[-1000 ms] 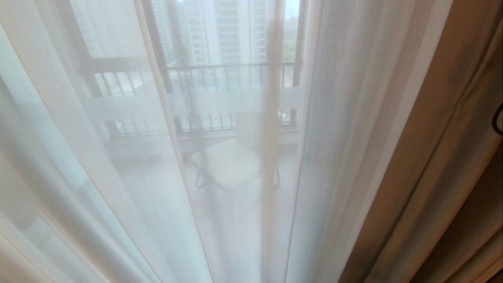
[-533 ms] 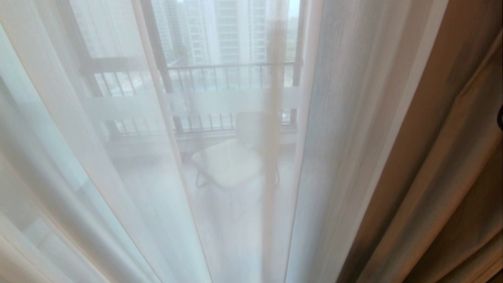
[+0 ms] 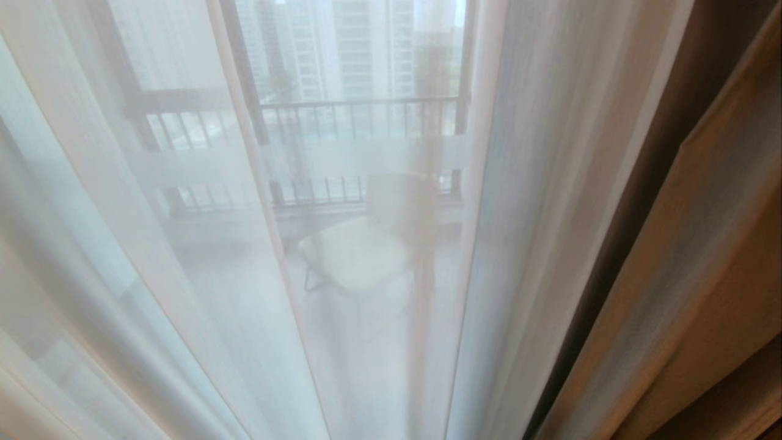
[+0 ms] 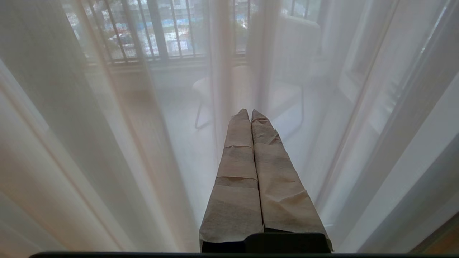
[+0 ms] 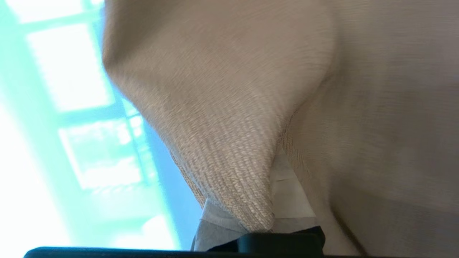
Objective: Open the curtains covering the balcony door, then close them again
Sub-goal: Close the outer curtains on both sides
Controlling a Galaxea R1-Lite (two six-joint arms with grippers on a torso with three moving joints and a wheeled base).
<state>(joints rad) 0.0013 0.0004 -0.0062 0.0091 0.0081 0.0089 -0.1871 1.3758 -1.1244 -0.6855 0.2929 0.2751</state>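
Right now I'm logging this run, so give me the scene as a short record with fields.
sheer curtain: drawn across the glass
heavy drape: hanging at the right edge
right hand: shut on a fold of the heavy drape
left hand: shut, empty, pointing at the sheer curtain
behind sheer: pale chair and railing on the balcony

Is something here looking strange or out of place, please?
Nothing looks damaged. One oddity: the opaque drape bunches into a pinched fold where the right gripper is shut on it. The sheers hang evenly; the left gripper is shut, idle before them.
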